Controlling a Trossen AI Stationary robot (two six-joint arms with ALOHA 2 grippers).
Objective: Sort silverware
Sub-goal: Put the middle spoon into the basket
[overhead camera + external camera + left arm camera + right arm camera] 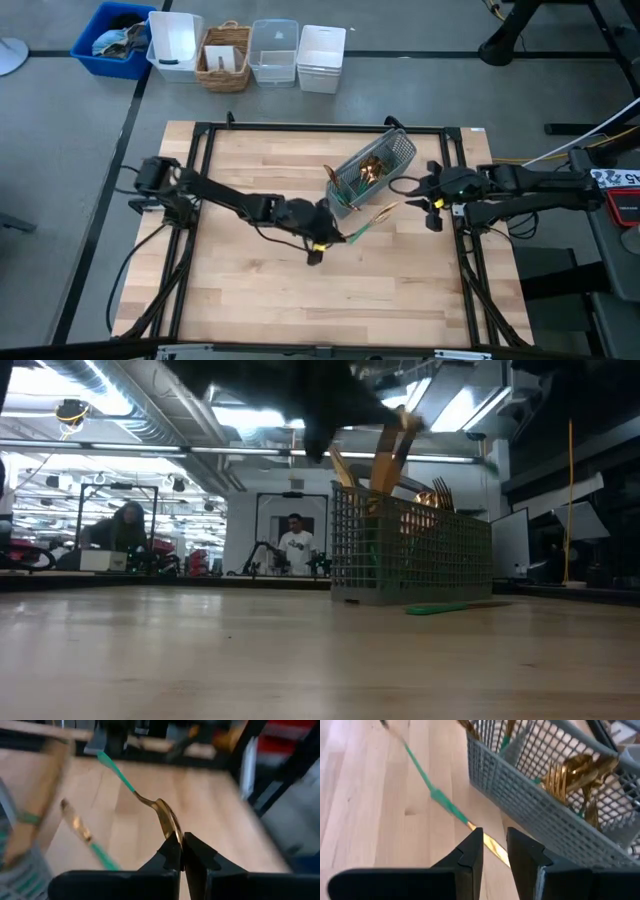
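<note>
From above, the left arm stretches out well above the counter (pixel 250 290), its left gripper (pixel 322 240) just beside the near end of the grey caddy (pixel 375 172). The right arm reaches in from the side, the right gripper (pixel 425 190) near the caddy's other flank.

At table height the caddy stands upright with gold silverware (pixel 440 495) poking out; a teal-handled piece (pixel 440 608) lies beside it.

The left wrist camera shows its gripper clamped on a gold spoon (pixel 167 820) by the bowl — handle pointing away.

The right wrist camera shows its fingers (pixel 470 855) parted above a knife (pixel 445 805) on the wood.
</note>
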